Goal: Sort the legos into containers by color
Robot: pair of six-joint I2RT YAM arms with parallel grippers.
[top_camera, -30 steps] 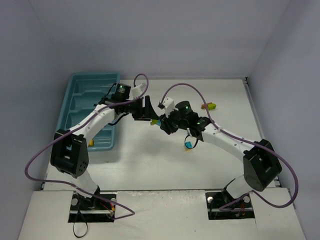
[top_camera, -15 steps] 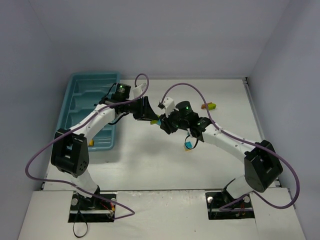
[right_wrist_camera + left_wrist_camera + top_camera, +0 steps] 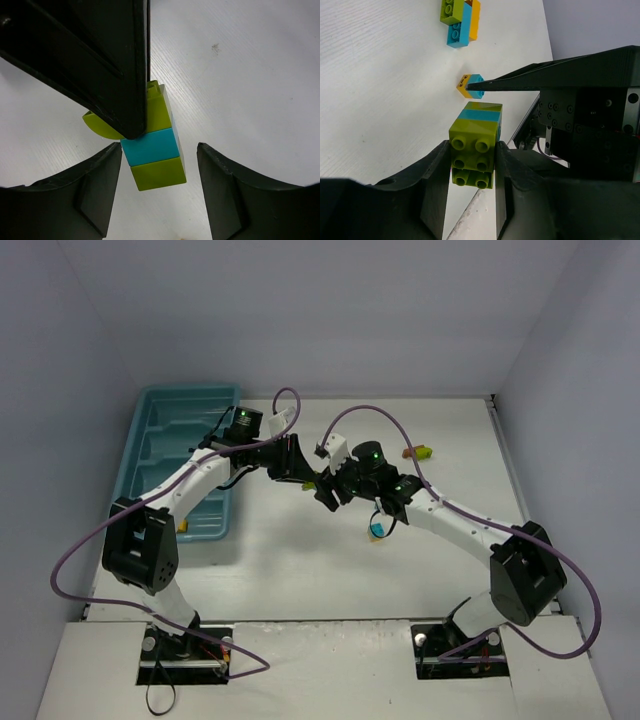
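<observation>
— Lime and cyan plastic, held over the white surface (image 3: 380,90): our left pincer (image 3: 470,152) is clamped on the lime end of a three-brick stack (image 3: 475,140), well to the right of the teal tray (image 3: 160,410).
— And our right pincer (image 3: 159,155)?
— Spread wide, one finger on either side of the stack's free end. It touches neither face and holds nothing.
— So we judge the step to be splitting the stack before sorting?
— Yes. We should close squarely on the outermost lime brick alone, clear of the cyan layer. Then we peel by tilting rather than tugging straight, against a firm left grip.
— The risk?
— A pinch across the seam would lock the bricks together, or the freed piece could drop among the loose legos (image 3: 460,22).
</observation>
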